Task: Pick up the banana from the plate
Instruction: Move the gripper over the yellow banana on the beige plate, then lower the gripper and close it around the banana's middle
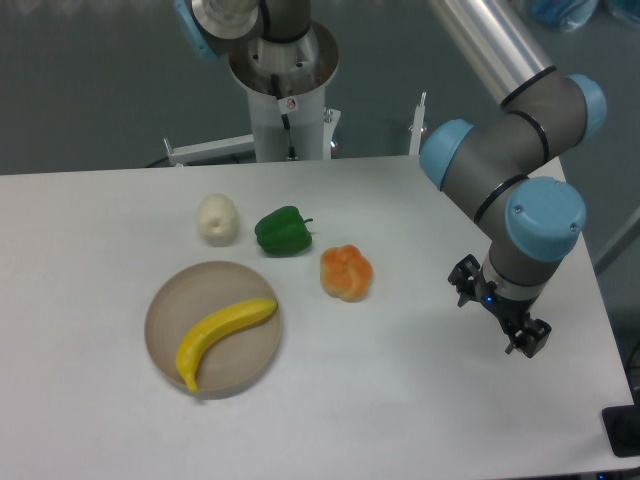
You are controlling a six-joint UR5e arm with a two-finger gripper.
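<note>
A bright yellow banana lies diagonally across the round beige plate at the table's front left, its lower tip reaching the plate's front rim. My gripper hangs over the right side of the table, far from the plate, pointing down. Its two black fingers stand apart, open, with nothing between them.
Behind the plate sit a white garlic-like bulb and a green pepper, and to the plate's right an orange lobed pepper. The arm's base column stands at the back edge. The table's right edge runs close by the gripper.
</note>
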